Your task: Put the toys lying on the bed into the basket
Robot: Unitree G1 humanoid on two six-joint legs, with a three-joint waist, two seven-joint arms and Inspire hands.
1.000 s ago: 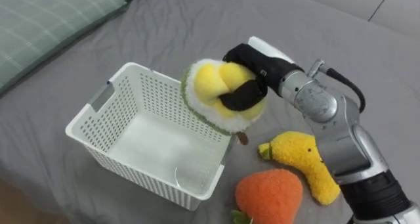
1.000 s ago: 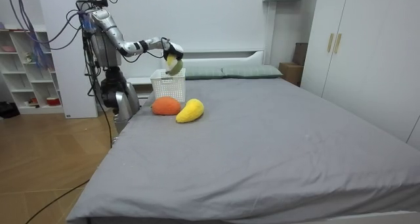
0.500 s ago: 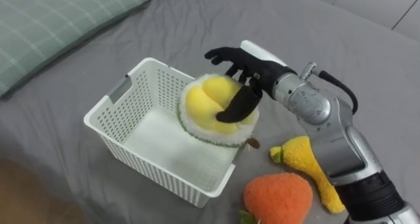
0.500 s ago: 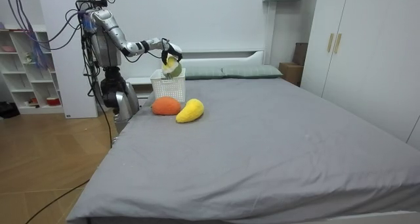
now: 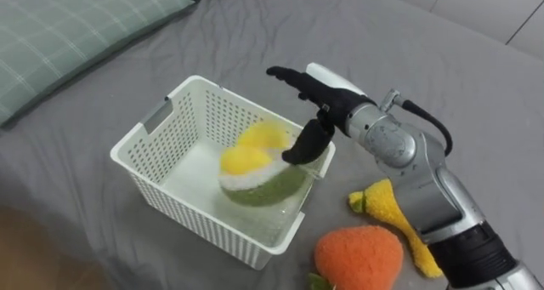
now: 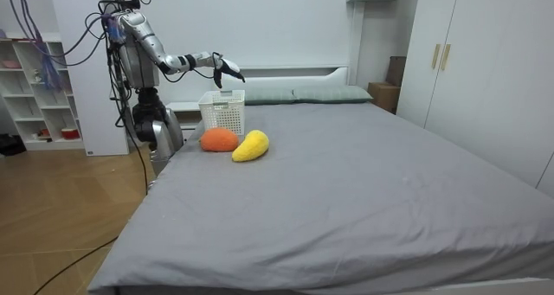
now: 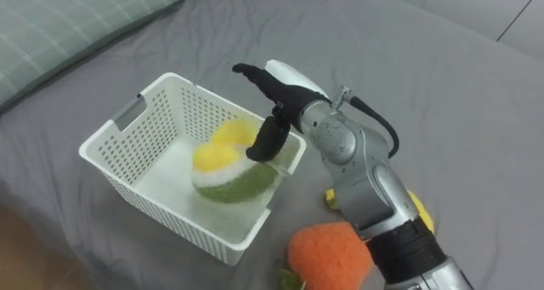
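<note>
Green-yellow plush (image 5: 255,173) in basket (image 5: 140,135), two left.
Right hand (image 5: 327,103) spread, empty; orange plush (image 5: 357,258), yellow plush (image 5: 387,209) on bed (image 5: 425,52).

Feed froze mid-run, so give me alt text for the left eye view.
A yellow-and-green plush toy is inside the white basket, the open right robot hand poised over its rim. An orange plush and a yellow plush lie on the grey bed beside the basket.

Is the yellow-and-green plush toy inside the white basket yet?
Inside. The plush toy is within the walls of the basket, and the right hand above it is open.
</note>
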